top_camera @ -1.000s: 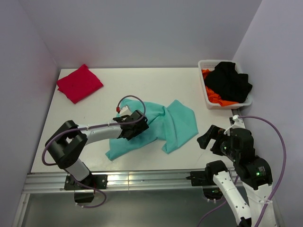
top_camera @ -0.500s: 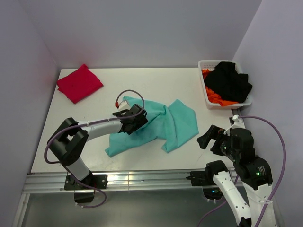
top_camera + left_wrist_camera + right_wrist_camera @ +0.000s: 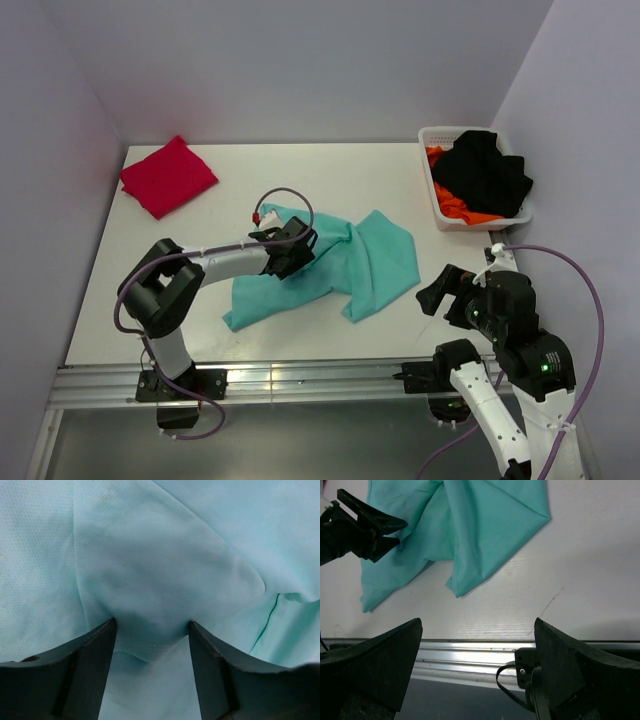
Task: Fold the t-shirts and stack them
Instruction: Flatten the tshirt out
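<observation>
While the left arm reaches out over the desk [image 3: 330, 180] in the top view, the left gripper [image 3: 290, 250] sits down on the teal-green t-shirt [image 3: 370, 265], at the shirt's rumpled left part. Most of that shirt spreads to the gripper's right and toward the arm bases, crumpled, not folded. Crimson-red t-shirt [image 3: 168, 175] lies folded well apart from the left gripper, beyond it and to its left, by the far left corner. Right gripper [image 3: 440, 290] hovers near the desk's near right edge, fingers spread, nothing in them; the teal shirt's right corner is just to its left. White basket [image 3: 452, 130] is well beyond the right gripper, with black cloth [image 3: 485, 172] over orange cloth [image 3: 455, 208] in it.

Left wrist view: both dark fingers [image 3: 90, 670] pressed into teal fabric, standing apart, a soft hump of the shirt bulging up between them and meeting both inner faces. Cloth fills the whole view; a seam line runs off to the right.

Right wrist view: jaws wide apart, empty, above the bare desk near its metal rail [image 3: 470, 652]. Teal shirt lies ahead of this gripper and to its left, one pointed corner aimed back at it. The left gripper shows at far left, on the cloth.
</observation>
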